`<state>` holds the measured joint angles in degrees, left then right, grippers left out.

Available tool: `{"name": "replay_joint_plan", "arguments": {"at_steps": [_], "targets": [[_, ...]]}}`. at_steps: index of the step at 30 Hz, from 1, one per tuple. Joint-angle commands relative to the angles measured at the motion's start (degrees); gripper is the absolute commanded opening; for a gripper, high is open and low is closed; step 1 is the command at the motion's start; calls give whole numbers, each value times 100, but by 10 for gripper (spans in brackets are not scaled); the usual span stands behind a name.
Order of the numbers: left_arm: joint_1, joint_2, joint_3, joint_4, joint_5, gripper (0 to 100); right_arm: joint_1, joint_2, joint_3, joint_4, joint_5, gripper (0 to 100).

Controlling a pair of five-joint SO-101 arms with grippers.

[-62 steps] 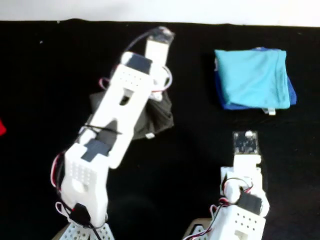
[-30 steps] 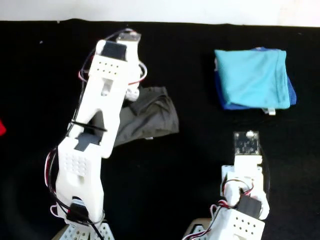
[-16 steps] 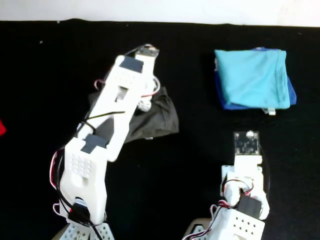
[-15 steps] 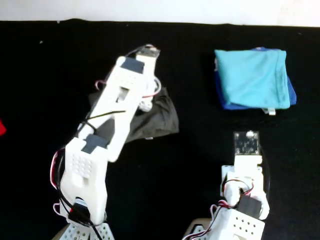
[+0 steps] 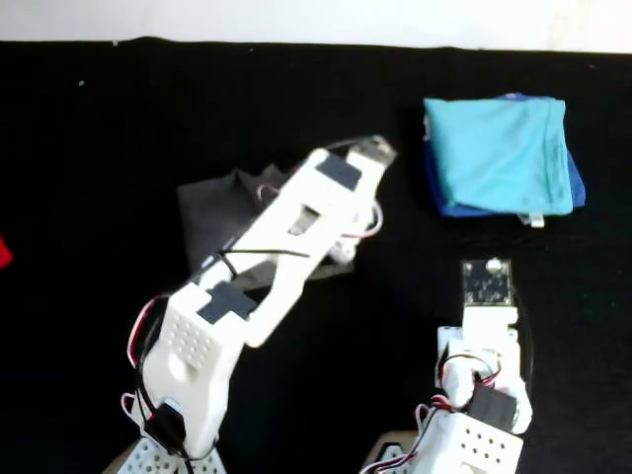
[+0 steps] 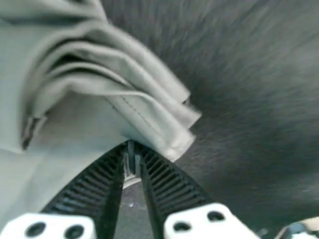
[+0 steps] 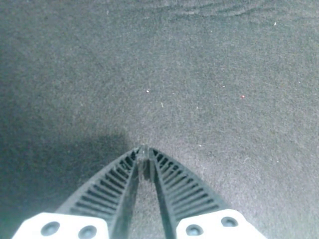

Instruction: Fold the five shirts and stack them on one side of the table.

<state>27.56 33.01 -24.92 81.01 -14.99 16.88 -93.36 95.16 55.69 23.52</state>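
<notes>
A crumpled dark grey shirt (image 5: 212,207) lies left of the table's middle, partly under my left arm, which stretches over it toward the back right. In the left wrist view my left gripper (image 6: 130,147) is shut, its tips over the folded edge of the grey shirt (image 6: 84,74) beside its corner. A folded turquoise shirt (image 5: 499,153) sits on a blue shirt (image 5: 578,188) at the back right. My right gripper (image 7: 143,149) is shut with nothing in it, just above the black cloth, near the front right.
A black cloth (image 5: 99,128) covers the table. A scrap of red (image 5: 3,252) shows at the left edge. The right arm (image 5: 486,296) stands folded near the front, below the stack. A white wall runs along the back.
My left arm swung left, then right across the grey shirt, ending at its right edge. The shirt's shape shifted and its left part is now uncovered. The right arm kept still.
</notes>
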Motion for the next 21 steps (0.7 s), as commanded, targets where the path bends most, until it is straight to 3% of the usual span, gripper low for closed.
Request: {"name": "replay_joint_plan", "arguments": {"at_steps": [1,6,12,21], "targets": [[-418,-259,-1015,466,44,13,75,-75,831,13,35,8],[-1253,-207,-1736,1169,35,13,75,-75,831,13,35,8],[-1508,-198,-901,1204,-308,13,66,-84,831,13,35,8],[-1385,690,-637,-334,-105,14,57,-84,831,13,35,8]]}}
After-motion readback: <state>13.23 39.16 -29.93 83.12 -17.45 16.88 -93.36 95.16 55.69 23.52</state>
